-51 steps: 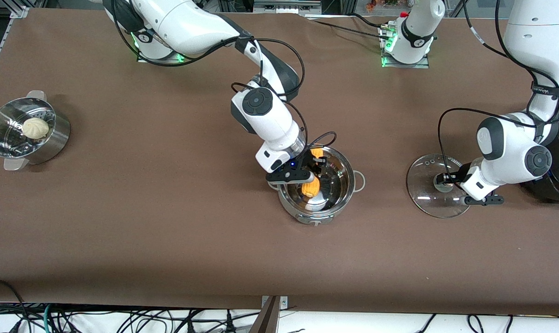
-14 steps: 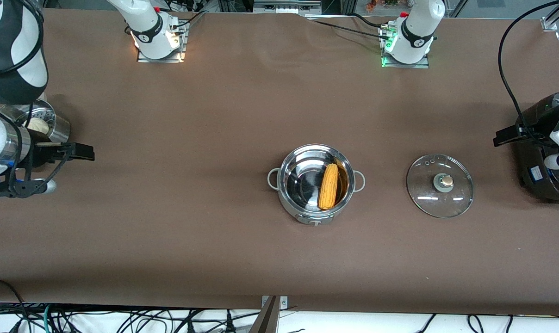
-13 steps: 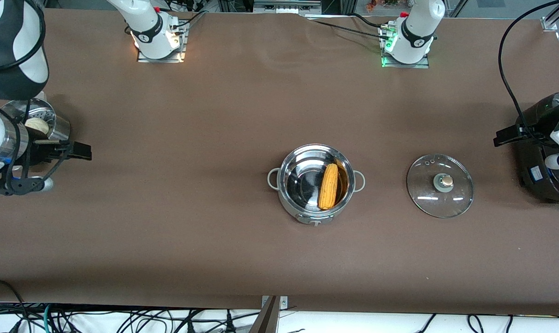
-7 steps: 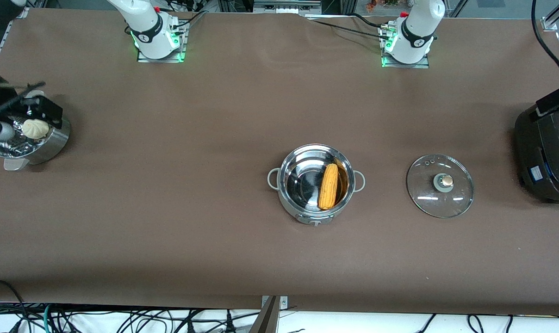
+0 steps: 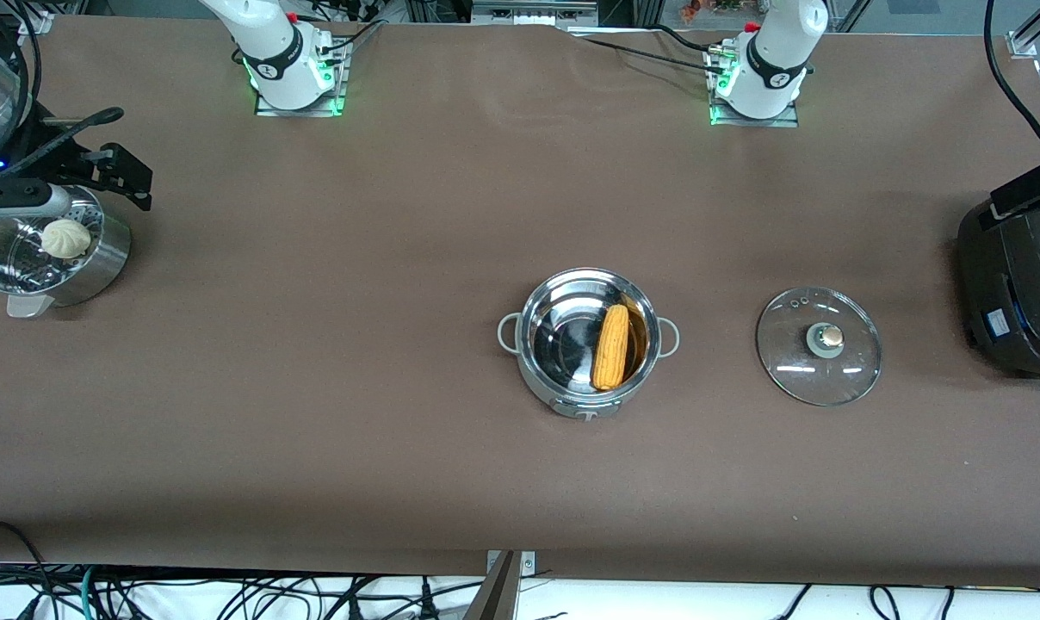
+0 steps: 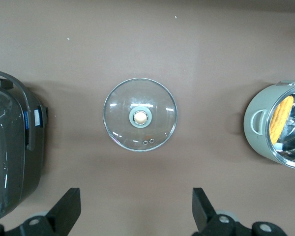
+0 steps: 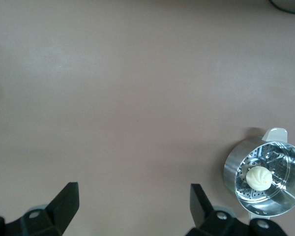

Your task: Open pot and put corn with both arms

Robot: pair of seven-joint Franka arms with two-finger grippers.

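A shiny steel pot (image 5: pixel 587 343) is seen uncovered near the middle of the brown tabletop (image 5: pixel 356 362), with the corn (image 5: pixel 610 346) lying inside it. Its glass lid (image 5: pixel 819 345) is laid flat on the tabletop beside it, toward the left arm's end, next to a black cooker (image 5: pixel 1015 288). The right gripper (image 5: pixel 98 176) is held above a steamer pot (image 5: pixel 51 254) containing a white bun (image 5: pixel 65 238), jaws spread and empty. The left gripper (image 6: pixel 135 216) is raised high over the lid, jaws spread and empty.

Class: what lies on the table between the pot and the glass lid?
Nothing: between the pot and the glass lid only bare brown table shows, in the front view.
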